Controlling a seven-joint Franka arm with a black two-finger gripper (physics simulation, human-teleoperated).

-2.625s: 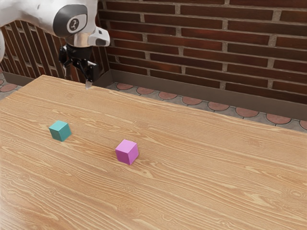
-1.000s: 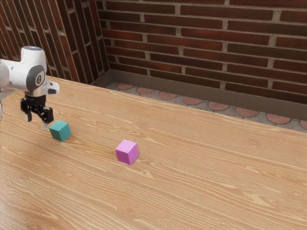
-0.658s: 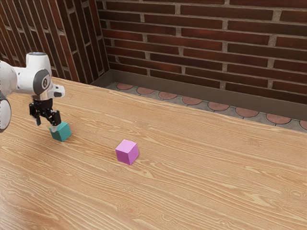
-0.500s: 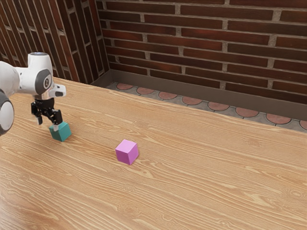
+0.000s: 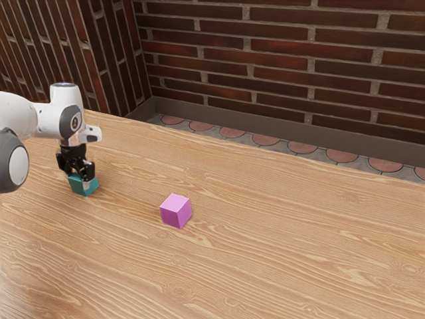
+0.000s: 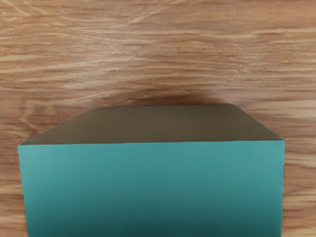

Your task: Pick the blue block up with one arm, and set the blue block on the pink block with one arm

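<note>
Exterior view, from its left side: the white arm [image 5: 36, 119] reaches in low over the wooden table [image 5: 285, 226], and its black gripper [image 5: 78, 175] now sits directly on top of the blue block [image 5: 85, 187]. A second ago the gripper hung just to the left of this block and a little higher; since then it has moved over the block and come down onto its upper part. The block itself has not moved and rests flat on the table. Whether the gripper has already closed on the block or stands open around it, I cannot tell. In the wrist view the blue block [image 6: 153, 190] lies right under the hand, with wood grain beyond it. Further to the exterior view's right, well apart, the pink block [image 5: 176, 210] waits alone. I judge that the approach is finished and the grasp is the step now; lifting and stacking are not yet done.
</note>
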